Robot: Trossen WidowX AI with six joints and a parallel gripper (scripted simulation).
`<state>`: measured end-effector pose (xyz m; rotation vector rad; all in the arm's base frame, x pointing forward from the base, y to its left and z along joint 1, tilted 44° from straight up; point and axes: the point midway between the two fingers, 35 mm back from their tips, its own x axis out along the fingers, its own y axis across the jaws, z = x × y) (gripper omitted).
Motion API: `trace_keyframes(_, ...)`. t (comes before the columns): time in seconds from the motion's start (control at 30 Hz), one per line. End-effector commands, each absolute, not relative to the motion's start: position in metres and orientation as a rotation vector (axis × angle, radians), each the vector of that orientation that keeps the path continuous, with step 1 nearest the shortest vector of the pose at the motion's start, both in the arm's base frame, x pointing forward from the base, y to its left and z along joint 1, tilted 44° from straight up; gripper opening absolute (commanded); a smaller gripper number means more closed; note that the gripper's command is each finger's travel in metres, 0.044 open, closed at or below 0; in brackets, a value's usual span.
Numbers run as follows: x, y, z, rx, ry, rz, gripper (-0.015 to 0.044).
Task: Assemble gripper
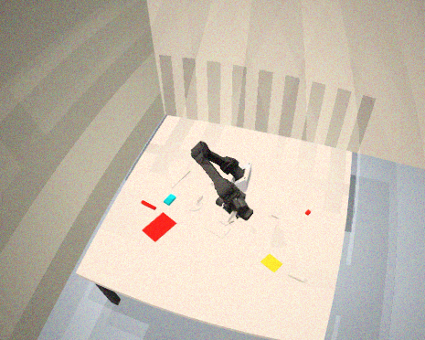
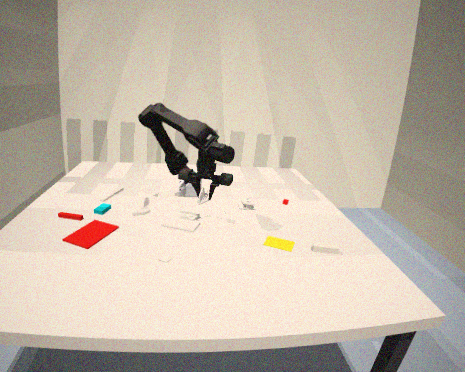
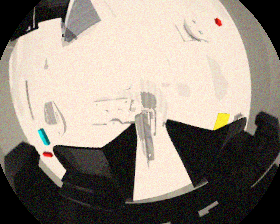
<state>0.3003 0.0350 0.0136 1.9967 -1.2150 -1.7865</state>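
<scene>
Evidently the gripper (image 1: pixel 231 216) (image 2: pixel 206 197) (image 3: pixel 151 124) is pinching a slim pale part (image 1: pixel 232 217) (image 2: pixel 204 194) (image 3: pixel 147 142), probably one of the two jaws. It sits between the fingertips, its long end projecting past them in the wrist view. A grip across the narrow body likely leaves the ends free for pin and teeth; the teeth themselves cannot be made out.

Just beside the fingertips, on the exterior camera's side, lies a low pale plate with raised details (image 1: pixel 222 235) (image 2: pixel 181 226) (image 3: pixel 111 121), taken for the gripper base. Flat on the table (image 1: pixel 205 292) (image 2: pixel 209 290) (image 3: pixel 116 60), it should let a jaw come down from above. The held part appears apart from it; seating looks to be the step in hand, and a tilted approach could miss the pin.

Farther out, left of the fingertips in the exterior view, is a pale upright-sided part (image 1: pixel 199 201) (image 2: pixel 145 204) (image 3: pixel 51 113); to their right, a rounded pale part (image 2: pixel 249 205) (image 3: pixel 195 29). Which is second jaw or housing plate, the observer cannot tell.

Well apart lie a cyan block (image 1: pixel 169 199) (image 2: pixel 102 209) (image 3: pixel 44 136) and a yellow plate (image 1: pixel 271 263) (image 2: pixel 279 244) (image 3: pixel 221 120), seemingly outside the job and off the working spot.
</scene>
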Motion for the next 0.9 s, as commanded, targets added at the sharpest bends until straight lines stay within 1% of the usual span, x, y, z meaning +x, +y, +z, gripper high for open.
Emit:
trace_keyframes(0.0, 0.313, 0.028, 0.020, 2.035, -1.289, -1.759, 0.0134)
trace_keyframes(0.23, 0.329, 0.015, 0.027, 2.074, -1.389, -1.727, 0.0134)
trace_keyframes(0.87, 0.329, 0.015, 0.028, 2.075, -1.392, -1.727, 0.0134)
